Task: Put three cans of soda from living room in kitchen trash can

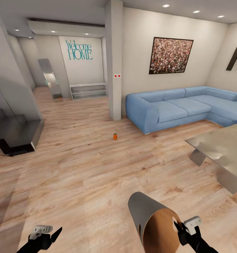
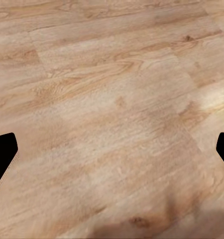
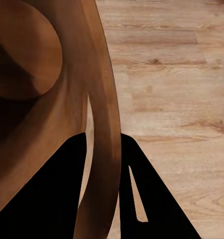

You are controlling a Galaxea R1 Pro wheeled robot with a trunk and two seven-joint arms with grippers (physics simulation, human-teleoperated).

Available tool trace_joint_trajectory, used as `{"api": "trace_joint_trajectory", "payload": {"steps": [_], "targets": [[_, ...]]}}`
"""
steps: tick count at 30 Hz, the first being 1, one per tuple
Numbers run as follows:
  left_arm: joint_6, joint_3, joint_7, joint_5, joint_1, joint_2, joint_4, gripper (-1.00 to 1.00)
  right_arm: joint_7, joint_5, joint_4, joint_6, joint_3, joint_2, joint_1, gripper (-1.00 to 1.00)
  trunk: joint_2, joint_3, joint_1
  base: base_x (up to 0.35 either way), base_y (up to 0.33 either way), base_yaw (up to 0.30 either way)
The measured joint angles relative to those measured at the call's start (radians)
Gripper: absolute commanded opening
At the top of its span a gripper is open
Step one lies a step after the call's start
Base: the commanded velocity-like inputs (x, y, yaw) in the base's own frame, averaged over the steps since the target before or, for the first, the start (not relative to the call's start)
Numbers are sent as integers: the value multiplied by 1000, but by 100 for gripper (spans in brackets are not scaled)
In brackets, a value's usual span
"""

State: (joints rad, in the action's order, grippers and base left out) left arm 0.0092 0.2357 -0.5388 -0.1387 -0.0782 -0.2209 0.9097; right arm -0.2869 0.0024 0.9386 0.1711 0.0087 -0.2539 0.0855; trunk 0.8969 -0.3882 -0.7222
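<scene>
An orange can of soda (image 1: 115,136) stands upright on the wood floor of the living room, in front of the white pillar and left of the blue sofa, far ahead of both arms. The tash can (image 1: 151,219), grey outside and brown inside, hangs tilted at the lower right with its opening facing me. My right gripper (image 1: 180,228) is shut on its rim. In the right wrist view the black fingers (image 3: 57,199) straddle the brown wall of the tash can (image 3: 37,74). My left gripper (image 1: 50,234) is open and empty over bare floor, with its tips wide apart (image 2: 112,154).
The blue corner sofa (image 1: 183,107) runs along the right wall. A glass-topped table (image 1: 220,147) stands at right, and a white pillar (image 1: 114,59) ahead. A dark staircase sits at left. By the far leaning mirror (image 1: 50,79) lies a tiny orange object (image 1: 59,98).
</scene>
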Motion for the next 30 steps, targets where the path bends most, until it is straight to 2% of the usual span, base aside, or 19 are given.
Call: {"api": "trace_joint_trajectory", "payload": {"steps": [17,30], "targets": [[0,-1,2,1,0,0,-3,100,-5,0,0,2,-3,1,0,-100,0,0,0,321,79,-11],[0,-1,2,0,0,0,-3,100,-2,-1,0,1,-3,1,0,-100,0,0,0,323,5,-216]]}}
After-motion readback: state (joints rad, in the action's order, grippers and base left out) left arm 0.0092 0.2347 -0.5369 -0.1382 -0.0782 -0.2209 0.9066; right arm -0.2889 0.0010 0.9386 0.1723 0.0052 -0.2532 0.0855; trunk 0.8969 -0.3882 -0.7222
